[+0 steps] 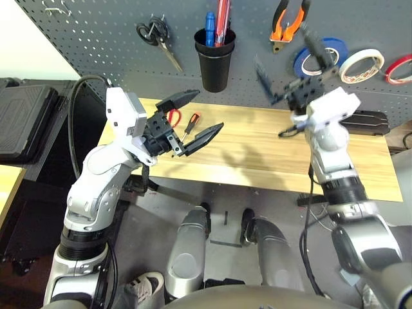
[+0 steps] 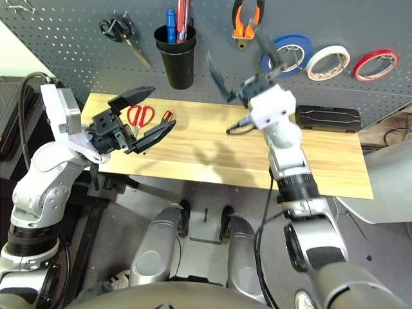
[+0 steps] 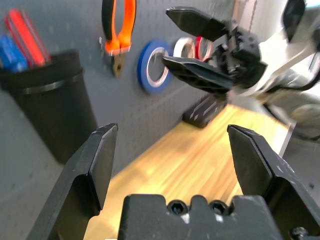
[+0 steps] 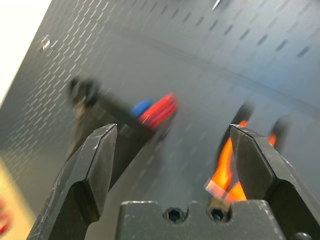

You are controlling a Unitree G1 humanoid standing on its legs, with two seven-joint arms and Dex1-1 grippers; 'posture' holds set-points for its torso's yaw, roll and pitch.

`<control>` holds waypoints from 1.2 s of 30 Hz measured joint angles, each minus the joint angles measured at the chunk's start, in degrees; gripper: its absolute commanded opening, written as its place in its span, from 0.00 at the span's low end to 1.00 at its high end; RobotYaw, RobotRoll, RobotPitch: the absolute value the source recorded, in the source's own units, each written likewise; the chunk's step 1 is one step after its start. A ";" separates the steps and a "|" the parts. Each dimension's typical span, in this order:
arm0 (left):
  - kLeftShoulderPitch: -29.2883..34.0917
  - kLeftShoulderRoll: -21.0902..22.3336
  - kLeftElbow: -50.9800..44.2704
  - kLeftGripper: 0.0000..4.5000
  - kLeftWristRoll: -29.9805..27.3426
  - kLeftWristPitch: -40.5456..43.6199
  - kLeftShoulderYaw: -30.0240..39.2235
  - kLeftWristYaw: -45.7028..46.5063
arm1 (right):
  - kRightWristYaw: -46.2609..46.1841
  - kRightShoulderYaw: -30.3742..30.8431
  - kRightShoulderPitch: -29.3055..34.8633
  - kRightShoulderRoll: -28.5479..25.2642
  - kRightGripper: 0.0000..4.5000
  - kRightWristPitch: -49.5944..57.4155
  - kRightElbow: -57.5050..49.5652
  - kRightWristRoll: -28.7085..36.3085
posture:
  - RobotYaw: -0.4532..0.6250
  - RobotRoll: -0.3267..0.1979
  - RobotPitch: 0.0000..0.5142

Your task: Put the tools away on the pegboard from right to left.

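Screwdriver (image 1: 191, 122) and red-handled scissors (image 2: 140, 114) lie side by side at the left end of the table (image 1: 257, 154), both just behind the left gripper (image 1: 191, 117), which hovers spread wide and empty right over them; the screwdriver's long axis looks to run from near-left toward the pegboard (image 1: 96, 38). Pliers (image 1: 288, 20) and cream-white tape roll (image 2: 328, 62) already hang on the board, so by right-to-left order screwdriver probably goes next and the left arm is clearly nearer. Right gripper (image 1: 290, 67) is up by the board under the pliers, fingers apart, holding nothing.
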 measured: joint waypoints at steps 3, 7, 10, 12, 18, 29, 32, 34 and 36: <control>0.99 0.07 1.51 1.00 2.68 0.04 -0.82 0.93 | 3.76 0.89 3.08 -1.28 0.98 8.21 -2.57 1.88 | 0.71 0.62 0.52; 1.77 -0.57 3.52 1.00 5.86 -0.17 -1.86 2.58 | 8.71 2.07 7.13 -2.65 0.98 20.91 -4.22 4.25 | 0.71 0.62 0.53; 2.82 -1.82 4.90 1.00 8.42 -0.81 -3.07 4.01 | 11.63 2.17 8.71 -3.72 0.98 28.32 -6.04 5.83 | 0.71 0.62 0.54; 3.57 -2.97 5.87 1.00 11.43 -1.18 -4.34 6.14 | 13.24 2.19 10.00 -4.31 0.98 32.11 -7.09 6.41 | 0.71 0.62 0.54; 2.62 -6.16 13.68 1.00 23.51 -2.59 -9.60 14.72 | 16.35 2.19 13.23 -5.55 0.98 38.40 -7.07 7.03 | 0.71 0.62 0.55; -11.20 -8.94 36.55 1.00 30.88 4.00 -11.61 17.71 | 18.06 4.19 15.71 -5.60 0.98 39.94 -5.48 4.67 | 0.66 0.62 0.60; -14.48 -9.99 41.18 1.00 31.30 5.33 -12.01 17.19 | 18.02 4.48 16.23 -5.31 0.98 39.95 -4.52 4.03 | 0.65 0.62 0.62; -16.73 -10.63 44.70 1.00 31.68 5.77 -12.19 16.92 | 17.84 4.50 16.76 -5.20 0.98 39.93 -4.39 3.40 | 0.64 0.62 0.65; -18.95 -11.60 48.68 1.00 32.14 5.95 -12.21 16.85 | 17.52 4.51 17.37 -5.20 0.98 39.99 -4.44 2.81 | 0.63 0.62 0.66</control>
